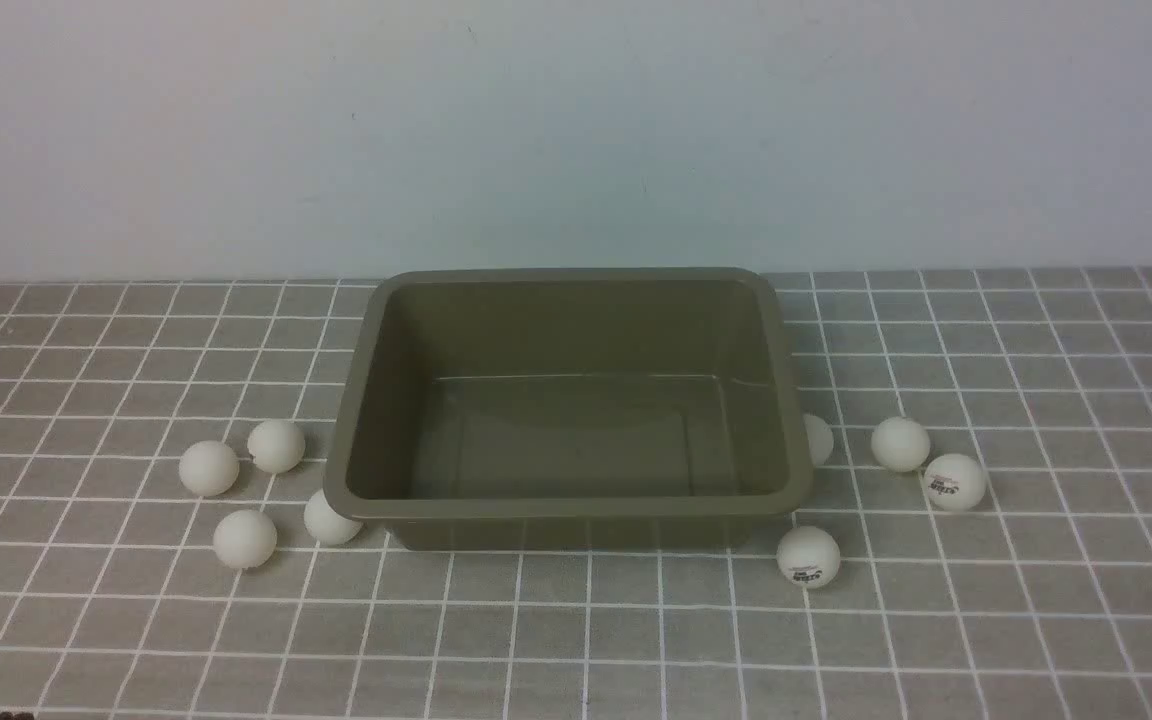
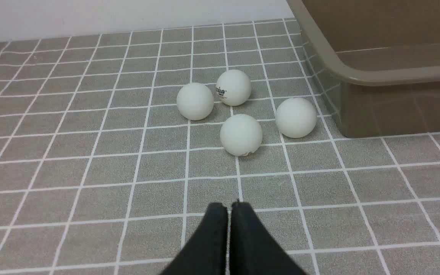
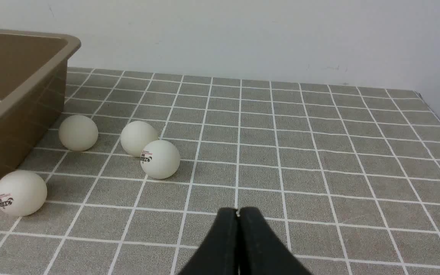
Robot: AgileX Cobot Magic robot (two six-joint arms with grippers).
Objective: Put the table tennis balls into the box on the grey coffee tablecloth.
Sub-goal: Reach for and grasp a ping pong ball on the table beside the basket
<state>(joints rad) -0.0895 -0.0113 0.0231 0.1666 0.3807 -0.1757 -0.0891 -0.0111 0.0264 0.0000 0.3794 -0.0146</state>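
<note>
The olive-brown box (image 1: 568, 505) stands in the middle of the grey coffee tablecloth (image 1: 576, 640) with nothing inside. Several white table tennis balls lie on each side of it: on the left one ball (image 1: 209, 468) with others close by, on the right a printed ball (image 1: 808, 557) and others. My left gripper (image 2: 229, 205) is shut and holds nothing, a short way back from the nearest ball (image 2: 241, 135). My right gripper (image 3: 238, 211) is also shut on nothing, with a printed ball (image 3: 160, 159) ahead of it. Neither gripper shows in the front view.
A pale wall (image 1: 576, 130) rises right behind the cloth and the box. In the right wrist view the cloth's edge (image 3: 439, 114) runs along the far side. One right-hand ball (image 1: 820, 440) is partly hidden behind the box's rim.
</note>
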